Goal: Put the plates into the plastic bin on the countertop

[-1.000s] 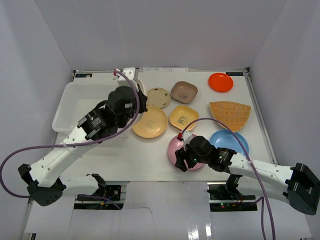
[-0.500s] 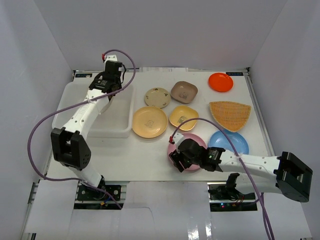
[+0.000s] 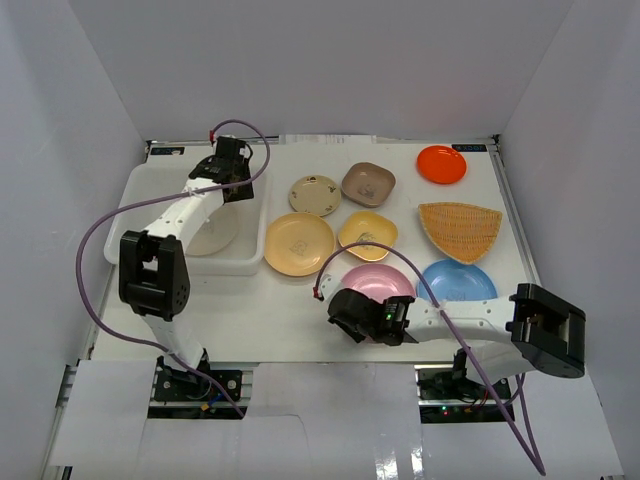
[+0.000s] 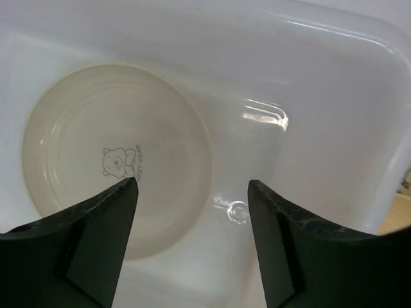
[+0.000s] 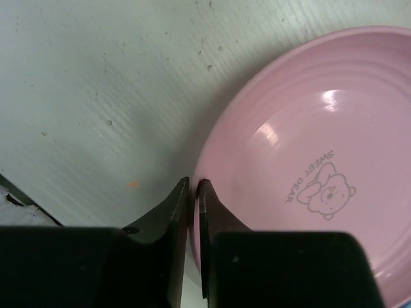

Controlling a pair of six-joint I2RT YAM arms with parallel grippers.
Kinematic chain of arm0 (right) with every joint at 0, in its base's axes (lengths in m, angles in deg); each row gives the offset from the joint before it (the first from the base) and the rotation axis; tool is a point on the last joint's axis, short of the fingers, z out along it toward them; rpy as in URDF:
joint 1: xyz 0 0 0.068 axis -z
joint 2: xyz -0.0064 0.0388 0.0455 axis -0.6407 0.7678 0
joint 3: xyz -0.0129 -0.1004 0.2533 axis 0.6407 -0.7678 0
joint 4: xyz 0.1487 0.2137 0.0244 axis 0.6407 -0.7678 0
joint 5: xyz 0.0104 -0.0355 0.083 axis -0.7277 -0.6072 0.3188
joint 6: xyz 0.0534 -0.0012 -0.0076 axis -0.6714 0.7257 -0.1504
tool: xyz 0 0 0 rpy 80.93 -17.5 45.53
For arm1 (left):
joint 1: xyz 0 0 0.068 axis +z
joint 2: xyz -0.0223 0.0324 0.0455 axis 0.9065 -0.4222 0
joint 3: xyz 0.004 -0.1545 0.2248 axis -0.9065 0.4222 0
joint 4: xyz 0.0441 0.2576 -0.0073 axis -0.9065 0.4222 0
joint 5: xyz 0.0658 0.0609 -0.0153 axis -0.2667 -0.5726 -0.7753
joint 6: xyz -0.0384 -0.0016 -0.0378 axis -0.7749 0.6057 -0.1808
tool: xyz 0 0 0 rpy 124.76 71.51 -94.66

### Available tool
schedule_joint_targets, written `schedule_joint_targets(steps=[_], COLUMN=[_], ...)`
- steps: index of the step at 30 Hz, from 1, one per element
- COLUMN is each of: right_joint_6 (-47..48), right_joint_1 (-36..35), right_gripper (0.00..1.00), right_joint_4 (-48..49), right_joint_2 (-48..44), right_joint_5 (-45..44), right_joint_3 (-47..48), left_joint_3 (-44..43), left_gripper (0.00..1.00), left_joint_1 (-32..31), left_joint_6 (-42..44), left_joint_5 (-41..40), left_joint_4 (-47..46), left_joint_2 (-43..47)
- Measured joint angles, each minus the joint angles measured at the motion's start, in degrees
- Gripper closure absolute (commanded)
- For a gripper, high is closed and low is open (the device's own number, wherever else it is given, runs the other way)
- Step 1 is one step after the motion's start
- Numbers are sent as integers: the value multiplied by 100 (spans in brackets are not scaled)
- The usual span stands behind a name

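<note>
Wide white table (image 3: pixel 290 310) boxed in by white panels, and plates are spread right across it. At far left sits the plastic bin (image 3: pixel 150 215), a shallow translucent tub, and there's one dish in it: a round cream plate (image 4: pixel 96 128) with a little bear print, lying flat on the bin floor toward its right-hand end. Nothing else shows inside.

Out on the open table, the woven fan-shaped plate (image 3: pixel 459 230) lies at the right. Just near of it is the blue plate (image 3: pixel 462 283), and the pink plate (image 3: pixel 378 283) sits beside that, their rims close; I cannot tell whether they touch. The tan round plate (image 3: pixel 299 244) sits just right of the bin, with the yellow rounded-square plate (image 3: pixel 367 235) next to it. Farther back are the small cream-coloured plate (image 3: pixel 315 194), the brown rounded-square plate (image 3: pixel 367 183), and the orange-red plate (image 3: pixel 441 164) off in the far right corner.

Now the arms. The left claw (image 4: pixel 191 212) hangs over the bin, fingers spread wide, gripping nothing, the cream plate directly below and apart from it. The right claw (image 5: pixel 192 192) is down at the pink plate's near-left edge, fingers squeezed almost together with that rim pinched between them. A bear print and the words "SWEET DEAR" show on the pink plate.
</note>
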Motion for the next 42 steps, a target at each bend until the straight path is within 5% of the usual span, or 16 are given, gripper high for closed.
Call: schedule_joint_targets(steps=[2,5,12,18,28,35,42], right_joint_6=[-15,-46,-92,892,3191,3816,3574], right_joint_1=[-116,-323,-761,-791,-457,-87,413], right_gripper=[92,92,92,92,92,92,91], right_joint_4=[-153,-505,-1416,-1172,1379,2769,3062], right_joint_2=[68,85,17,573,2503,3827,5733], right_joint_5=[-221,-474,-699,-1213,-446,518,1344], right_joint_3=[181,479,1867,3713,5021,5851,7890], left_joint_3=[57,125,535,778,1373,1434,1740], left_gripper=[6,2,2,2,2,2,2], left_joint_1=[0,0,4,0,0,-4,-179], left_joint_6=[-63,-168,-608,-1182,-1663,-1504,-1314], left_joint_5=[140,507,2184,3241,2391,1722,1574], left_joint_4=[-15,-35,-459,-1196,-2124,-2430,-2511], left_joint_2=[166,555,2732,4811,7565,8137,8212])
